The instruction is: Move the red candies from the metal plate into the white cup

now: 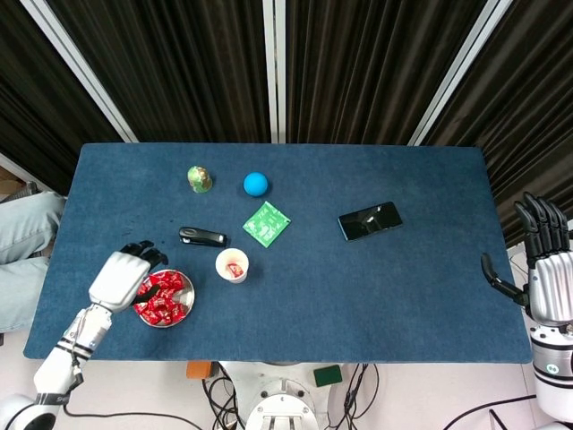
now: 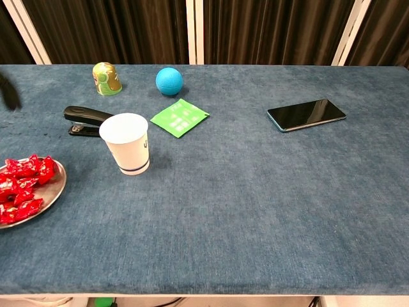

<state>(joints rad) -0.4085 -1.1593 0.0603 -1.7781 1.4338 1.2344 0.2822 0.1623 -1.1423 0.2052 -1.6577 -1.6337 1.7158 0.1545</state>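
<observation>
Standing upright on the blue worktop (image 1: 358,287), the white cup (image 1: 232,265) has its mouth facing straight up, its long axis vertical, and one red candy (image 1: 235,269) shows inside it from the head view. At about 8 o'clock from the cup, close by but apart, sits the metal plate (image 1: 183,298), lying flat and heaped with more red candies (image 1: 159,300); in the chest view the pile (image 2: 22,185) is a jumble of wrappers pointing every which way. The left hand (image 1: 125,276) hovers at the plate's 9 o'clock edge, palm down, fingers curled a little over the rim with dark fingertips (image 1: 150,255) apart; I cannot tell whether it touches a candy. The right hand (image 1: 542,269) is off the worktop's 3 o'clock edge, fingers straight and spread, holding nothing. A black stapler (image 2: 86,119) lies just at the cup's 11 o'clock, its long axis running left to right.
</observation>
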